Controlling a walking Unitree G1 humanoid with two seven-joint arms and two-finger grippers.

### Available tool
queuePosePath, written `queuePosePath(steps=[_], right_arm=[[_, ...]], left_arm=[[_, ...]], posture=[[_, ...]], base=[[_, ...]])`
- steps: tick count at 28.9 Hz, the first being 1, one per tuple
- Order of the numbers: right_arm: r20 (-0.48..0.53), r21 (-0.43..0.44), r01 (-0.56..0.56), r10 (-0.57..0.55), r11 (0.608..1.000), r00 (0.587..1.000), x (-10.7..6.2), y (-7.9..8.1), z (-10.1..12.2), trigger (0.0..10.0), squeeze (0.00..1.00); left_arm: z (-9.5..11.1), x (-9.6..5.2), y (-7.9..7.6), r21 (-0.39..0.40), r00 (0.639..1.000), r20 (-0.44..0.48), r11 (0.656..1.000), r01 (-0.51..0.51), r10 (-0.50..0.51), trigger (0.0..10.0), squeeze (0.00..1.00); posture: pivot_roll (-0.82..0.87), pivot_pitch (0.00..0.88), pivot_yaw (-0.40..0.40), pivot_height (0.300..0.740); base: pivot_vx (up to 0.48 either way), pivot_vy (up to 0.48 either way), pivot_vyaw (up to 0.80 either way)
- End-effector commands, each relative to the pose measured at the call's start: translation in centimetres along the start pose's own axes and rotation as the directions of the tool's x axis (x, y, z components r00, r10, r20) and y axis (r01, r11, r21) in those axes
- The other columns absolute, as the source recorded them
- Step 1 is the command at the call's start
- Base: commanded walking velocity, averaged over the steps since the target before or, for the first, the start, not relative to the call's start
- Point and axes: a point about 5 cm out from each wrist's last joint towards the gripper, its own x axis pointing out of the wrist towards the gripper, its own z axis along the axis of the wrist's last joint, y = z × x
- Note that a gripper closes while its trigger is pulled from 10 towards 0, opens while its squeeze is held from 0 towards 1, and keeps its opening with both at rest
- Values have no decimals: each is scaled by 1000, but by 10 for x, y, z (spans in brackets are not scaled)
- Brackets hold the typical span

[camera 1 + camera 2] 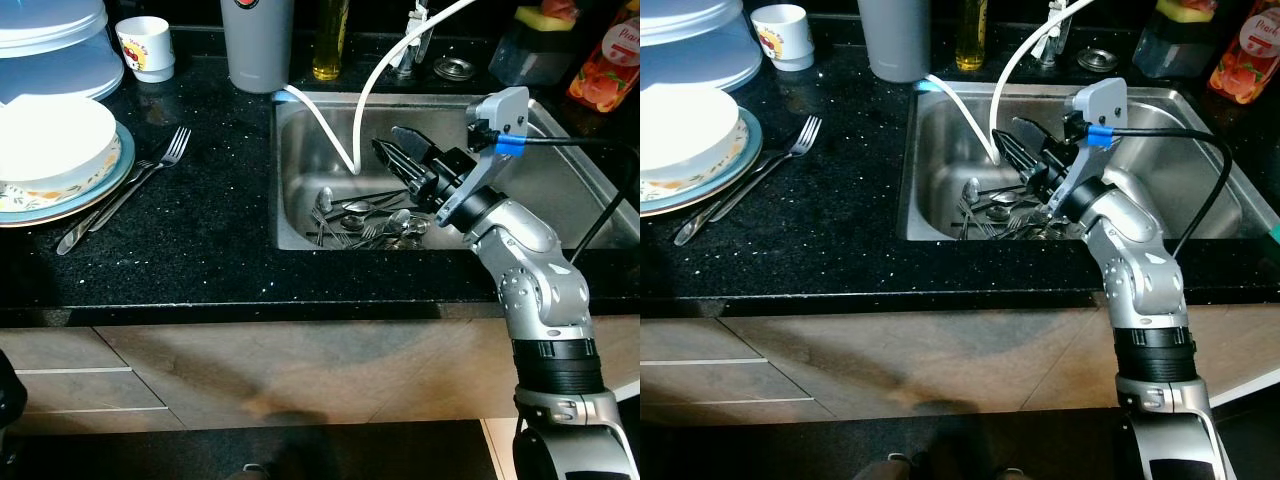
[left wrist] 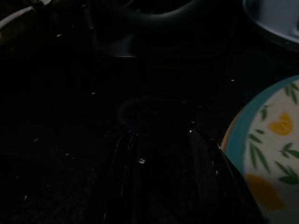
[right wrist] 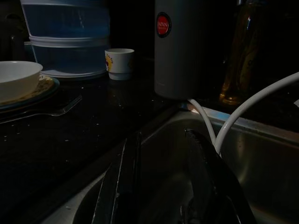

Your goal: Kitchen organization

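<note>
Right gripper [image 1: 398,150], fingers parted and grasping nothing, hovers mid-frame above the cutlery [image 1: 362,217] heaped in the steel sink [image 1: 305,150], while two forks [image 1: 130,186] lie at left beside the stacked plates [image 1: 60,195] on the black counter [image 1: 200,240].

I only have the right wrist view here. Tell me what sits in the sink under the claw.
Observer: A pile of cutlery, spoons and forks, lies on the sink bottom.
Operator: Report the right claw's position.
Observer: The right claw hangs open above that pile, holding nothing.
Operator: Now the counter forks.
Observer: Two forks lie on the counter beside the plate, right of it.
</note>
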Motion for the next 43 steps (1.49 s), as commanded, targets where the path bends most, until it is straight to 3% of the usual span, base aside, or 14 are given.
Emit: queuePosePath(steps=[1,4,6,8,12,14,16,23,24,25,33,37,41,43], right_arm=[[6,7,11,-11,1000,1000,-4,-1,0,10000,0],[7,8,17,-17,1000,1000,-4,-2,0,10000,0],[9,8,19,-19,1000,1000,-3,-2,0,10000,0],[13,7,25,-25,1000,1000,-2,-3,1,10000,0],[14,6,27,-27,1000,1000,-2,-3,2,10000,0],[13,5,29,-29,1000,999,-2,-3,2,10000,0],[13,4,30,-30,1000,999,-2,-4,2,10000,0],[15,2,29,-29,1000,999,-2,-3,3,10000,0],[15,1,29,-29,1000,999,-1,-3,3,10000,0],[15,1,29,-29,1000,999,-1,-3,3,10000,0],[18,-4,28,-28,1000,999,-1,-4,5,10000,0],[19,-5,27,-27,1000,999,-1,-4,5,10000,0],[19,-6,28,-28,1000,999,-2,-4,5,10000,0],[19,-8,30,-30,1000,999,-2,-5,6,10000,0]], left_arm=[[-14,3,21,26,995,-72,998,-63,65,10000,0],[-18,4,27,39,992,-88,995,-87,90,10000,0],[-22,3,23,-4,989,-143,999,-36,35,10000,0],[-27,3,12,-30,979,-184,996,79,-83,10000,0],[-25,2,4,-27,974,-175,990,142,-144,10000,0],[-19,0,-16,-39,951,-153,964,265,-268,10000,0],[-15,-2,-27,-36,936,-137,946,322,-324,10000,0],[-8,-7,-48,-20,899,-119,906,423,-422,10000,0],[-7,-11,-62,-10,868,-119,875,484,-482,10000,0],[-7,-11,-62,-10,868,-119,875,484,-482,10000,0],[-15,-30,-109,-5,756,-146,765,644,-637,10000,0],[-20,-38,-124,3,716,-164,725,689,-679,10000,0],[-22,-41,-130,4,696,-171,706,708,-697,10000,0],[-23,-48,-141,-3,661,-173,672,741,-730,10000,0]], posture=[[124,175,2,740],[126,175,0,740],[126,175,0,740],[128,171,-2,740],[125,171,-3,740],[126,171,-4,740],[124,169,-4,740],[124,169,-4,740],[124,169,-4,740],[124,169,-4,740],[116,160,-3,740],[108,155,0,740],[108,155,0,740],[102,149,1,740]], base=[[0,0,0],[0,0,0],[0,0,0],[0,0,0],[0,0,0],[0,0,0],[0,0,0],[0,0,0],[0,0,0],[0,0,0],[0,0,0],[0,0,0],[0,0,0],[0,0,0]])
